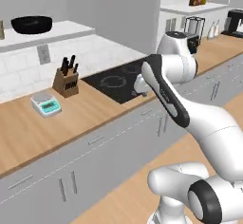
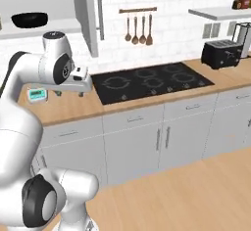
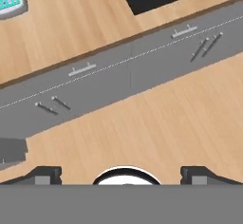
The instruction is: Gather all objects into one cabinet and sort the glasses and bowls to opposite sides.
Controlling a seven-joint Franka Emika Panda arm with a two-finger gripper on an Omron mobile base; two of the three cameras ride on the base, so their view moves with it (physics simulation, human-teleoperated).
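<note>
The gripper is closest, pointing down at the wood floor in the hand view. Its two dark tips stand far apart, wide open, with nothing between them.

Past the floor runs a row of grey drawer fronts with thin metal handles. Above them lies the long wooden counter. Set into the counter is the black cooktop, and it is the thing to measure from.

Left of the cooktop, well apart from it, sits the white-and-teal kitchen scale. A wooden knife block stands between the scale and the cooktop, close to the white tile wall. Right of the cooktop, close beside it on the counter, is a black toaster. Wooden spoons hang on the wall above the cooktop.

The black bowl sits on the thick white shelf of the cabinet, up and to the left of the cooktop. A light grey door stands open just beside that shelf.

The counter between the scale and the cooktop is bare wood but for the knife block. The floor in front of the drawers is open too.
</note>
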